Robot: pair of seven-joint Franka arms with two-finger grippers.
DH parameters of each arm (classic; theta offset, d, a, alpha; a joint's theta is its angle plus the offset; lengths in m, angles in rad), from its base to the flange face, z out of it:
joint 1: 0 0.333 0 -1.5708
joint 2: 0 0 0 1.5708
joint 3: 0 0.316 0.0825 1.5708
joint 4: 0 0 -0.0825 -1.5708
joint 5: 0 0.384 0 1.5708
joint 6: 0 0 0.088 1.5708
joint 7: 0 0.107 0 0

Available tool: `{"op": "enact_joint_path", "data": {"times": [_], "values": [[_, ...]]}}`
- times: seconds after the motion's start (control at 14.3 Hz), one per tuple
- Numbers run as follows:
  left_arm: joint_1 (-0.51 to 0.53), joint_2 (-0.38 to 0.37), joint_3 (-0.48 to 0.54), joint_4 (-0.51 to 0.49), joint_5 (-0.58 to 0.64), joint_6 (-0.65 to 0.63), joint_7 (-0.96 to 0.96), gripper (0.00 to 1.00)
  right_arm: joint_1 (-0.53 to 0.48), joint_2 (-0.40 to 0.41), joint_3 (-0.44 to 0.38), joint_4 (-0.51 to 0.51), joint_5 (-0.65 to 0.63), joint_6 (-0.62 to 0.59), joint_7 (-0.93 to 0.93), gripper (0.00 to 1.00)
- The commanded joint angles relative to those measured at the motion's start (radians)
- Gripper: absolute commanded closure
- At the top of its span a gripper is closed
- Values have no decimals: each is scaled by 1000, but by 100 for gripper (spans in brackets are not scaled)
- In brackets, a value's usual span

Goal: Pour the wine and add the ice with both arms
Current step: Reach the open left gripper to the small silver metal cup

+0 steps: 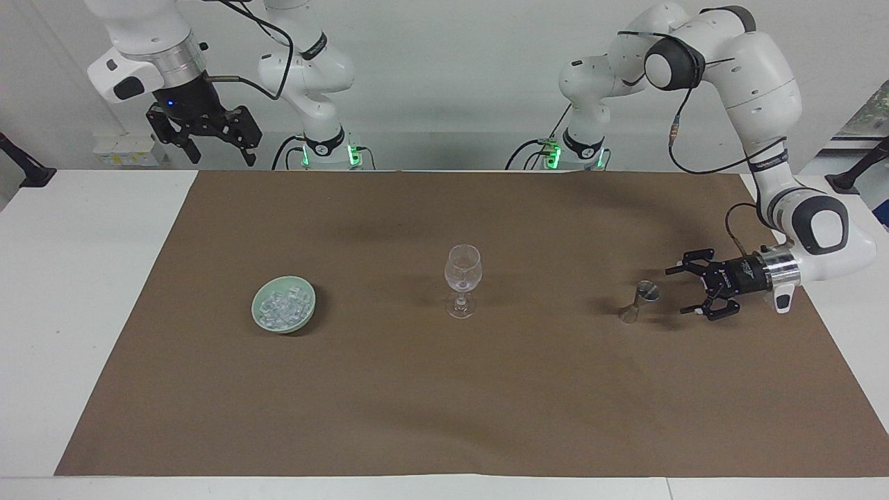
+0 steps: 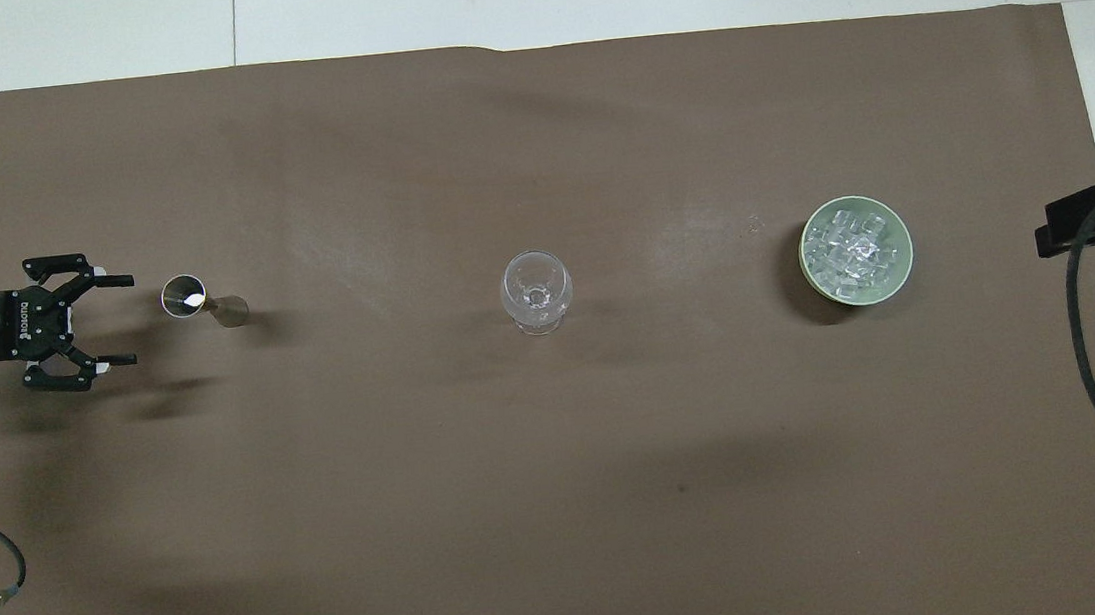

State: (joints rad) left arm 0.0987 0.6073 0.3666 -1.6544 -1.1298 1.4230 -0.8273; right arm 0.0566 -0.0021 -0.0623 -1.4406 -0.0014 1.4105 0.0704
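Risk of toppling the slim metal jigger (image 1: 640,301) near the tabletop's left-arm end if the left gripper (image 1: 689,292), fingers spread wide and empty, sweeps in off-centre (right gripper (image 1: 219,148) waits open and high), ice (image 1: 282,308) heaped in the green bowl (image 1: 305,317).

You see the mat (image 1: 444,389) from across, facing the robots, and again steeply from overhead (image 2: 567,507).

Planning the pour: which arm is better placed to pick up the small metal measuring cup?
Left. Its open tool is low beside the measuring cup; the right tool waits raised near its base, past the ice bowl.
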Motion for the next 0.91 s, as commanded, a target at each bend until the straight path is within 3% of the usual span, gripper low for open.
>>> {"op": "enact_joint_path", "data": {"times": [0.0, 0.49, 0.84], "values": [[3, 8, 5, -4, -37, -21, 10, 0, -15, 5, 1, 14, 32, -10, -14, 0], [-7, 78, 0, -30, -105, -65, 149, 0, -15, 5, 1, 14, 32, -10, -14, 0], [-20, 80, -2, -85, -182, -70, 206, 0, -15, 5, 1, 14, 32, -10, -14, 0]]}}
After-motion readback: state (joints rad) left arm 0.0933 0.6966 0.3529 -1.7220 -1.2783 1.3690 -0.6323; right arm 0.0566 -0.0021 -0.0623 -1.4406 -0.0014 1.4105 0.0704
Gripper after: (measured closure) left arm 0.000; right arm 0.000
